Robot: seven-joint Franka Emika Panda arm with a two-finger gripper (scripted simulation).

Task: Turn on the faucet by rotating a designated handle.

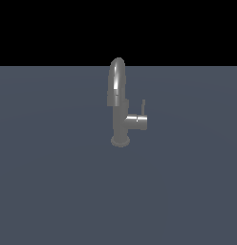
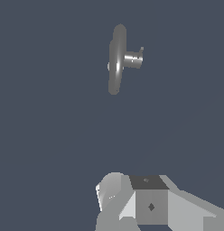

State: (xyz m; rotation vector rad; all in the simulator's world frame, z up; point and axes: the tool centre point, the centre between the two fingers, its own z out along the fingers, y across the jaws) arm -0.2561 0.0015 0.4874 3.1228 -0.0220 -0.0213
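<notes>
Exterior view shows you the faucet [image 1: 119, 107] upright on the grey floor [image 1: 53, 191], its handle [image 1: 138, 121] jutting toward that view's right. Wrist view: gripper [image 2: 150, 203] well apart from it; you cannot tell its grip state.

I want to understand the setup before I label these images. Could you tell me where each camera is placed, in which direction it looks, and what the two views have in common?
Exterior view: sits off the arm, low and level with the scene, looking sideways at the upright faucet; its handle projects toward the exterior view's right. No part of the robot shows.
Wrist view: sits on the wrist, high above, looking down on the faucet, so the spout appears foreshortened. The grey gripper shows at the picture's edge, well apart from the faucet; whether it is open I cannot tell.
Shared: both show the faucet, its handle and the dark grey floor.
</notes>
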